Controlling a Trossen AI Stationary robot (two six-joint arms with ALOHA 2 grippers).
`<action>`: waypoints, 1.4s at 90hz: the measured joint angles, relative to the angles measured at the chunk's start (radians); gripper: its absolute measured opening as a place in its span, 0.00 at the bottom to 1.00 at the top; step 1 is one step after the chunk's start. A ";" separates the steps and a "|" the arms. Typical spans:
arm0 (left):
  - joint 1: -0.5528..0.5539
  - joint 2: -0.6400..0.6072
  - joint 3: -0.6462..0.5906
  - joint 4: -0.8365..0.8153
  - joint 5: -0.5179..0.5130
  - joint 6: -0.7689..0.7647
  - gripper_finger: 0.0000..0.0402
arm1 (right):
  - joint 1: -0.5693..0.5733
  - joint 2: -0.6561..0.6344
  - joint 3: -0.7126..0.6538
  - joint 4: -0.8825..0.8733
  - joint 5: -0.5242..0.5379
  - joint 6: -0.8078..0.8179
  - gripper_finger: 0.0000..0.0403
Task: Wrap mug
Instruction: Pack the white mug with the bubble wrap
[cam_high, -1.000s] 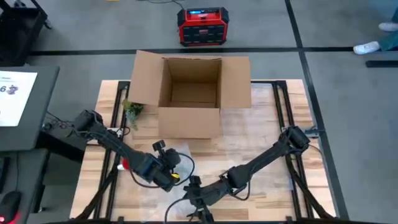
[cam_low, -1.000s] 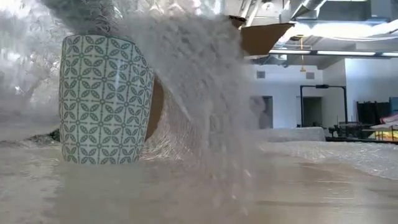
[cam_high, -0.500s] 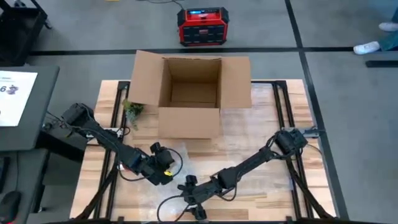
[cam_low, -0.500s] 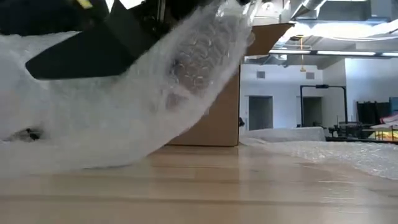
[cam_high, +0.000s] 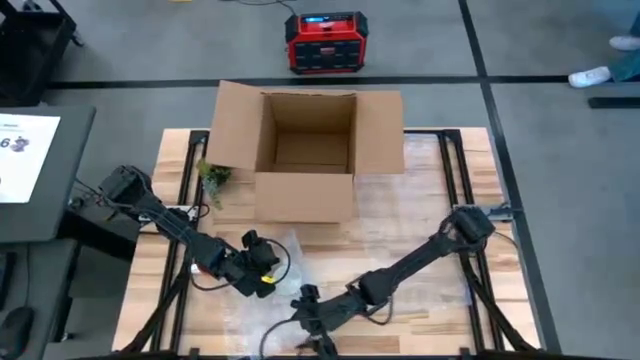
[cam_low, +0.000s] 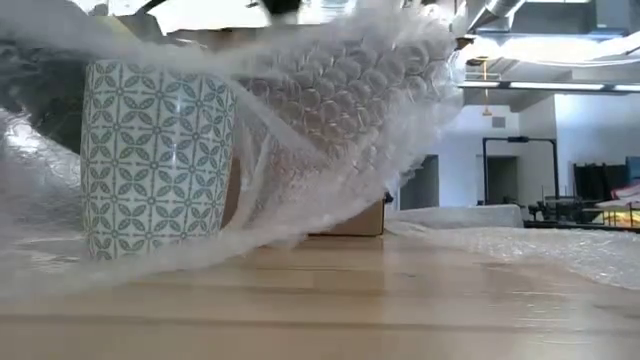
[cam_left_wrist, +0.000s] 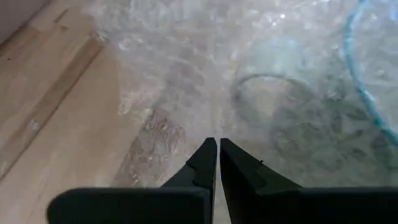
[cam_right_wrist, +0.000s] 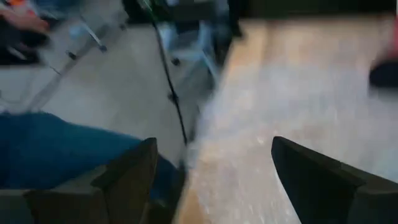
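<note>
Wooden table carries our open box at 12 o'clock. Bubble wrap drapes over the mug at 7 o'clock. Left gripper pinches the wrap, fingers together. Right gripper at 6 o'clock, spread wide, holding nothing.

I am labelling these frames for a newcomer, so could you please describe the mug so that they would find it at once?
Start from the open brown cardboard box at the table's far edge, then come toward the near edge, where clear bubble wrap is spread. Under that wrap stands the white ceramic mug, upright; its teal four-petal lattice pattern sets it apart.
</note>
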 joint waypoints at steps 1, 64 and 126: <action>-0.001 0.000 0.000 0.000 0.000 0.000 0.00 | 0.002 -0.003 0.000 -0.004 0.006 -0.003 0.76; -0.009 -0.019 0.027 -0.127 -0.002 0.008 0.00 | -0.030 0.045 -0.153 -0.036 0.057 0.068 0.76; 0.042 -0.122 0.196 -0.163 -0.034 0.261 0.00 | -0.028 -0.018 -0.105 -0.064 0.054 0.098 0.76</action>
